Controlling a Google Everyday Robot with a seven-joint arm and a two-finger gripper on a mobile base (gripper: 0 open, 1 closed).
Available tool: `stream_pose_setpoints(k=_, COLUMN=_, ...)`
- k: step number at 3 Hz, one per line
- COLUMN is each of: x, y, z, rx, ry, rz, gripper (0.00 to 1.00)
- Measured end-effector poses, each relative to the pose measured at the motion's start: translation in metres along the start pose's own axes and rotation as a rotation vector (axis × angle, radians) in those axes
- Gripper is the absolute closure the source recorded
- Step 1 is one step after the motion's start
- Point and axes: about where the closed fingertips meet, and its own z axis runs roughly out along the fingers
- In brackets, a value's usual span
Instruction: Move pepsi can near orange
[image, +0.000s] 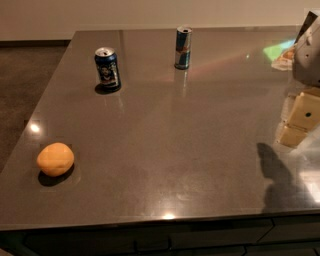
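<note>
The reach seems not yet begun: the pincer (301, 116), at the frame's right edge, spread or not I cannot tell, must next cross the worktop (190, 150) to the pepsi can (107, 69) standing upper left, well apart from the orange (55, 159) at lower left

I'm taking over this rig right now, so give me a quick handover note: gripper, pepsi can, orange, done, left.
Gripper: at the right edge of the table, away from both items.
Pepsi can: upright, back left of the table.
Orange: front left, well apart from the can.
Slim can: upright, farther back, not part of the job.
Done: nothing yet.
Left: grasp the pepsi can, set it beside the orange.
</note>
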Motion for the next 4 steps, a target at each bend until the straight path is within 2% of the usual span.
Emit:
stream_pose_setpoints(k=1, x=0.000, y=0.000, z=0.000, rx=0.000, ry=0.000, rz=0.000, gripper=0.00)
stream_pose_setpoints(k=2, x=-0.019, y=-0.007, z=0.001, rx=0.007, ry=-0.050, rz=-0.012, gripper=0.00)
stream_pose_setpoints(k=3, x=-0.059, y=-0.020, z=0.008, rx=0.031, ry=-0.112, rz=-0.017, gripper=0.00)
stream_pose_setpoints(k=4, x=-0.109, y=-0.033, z=0.019, rx=0.051, ry=-0.179, rz=-0.027, gripper=0.00)
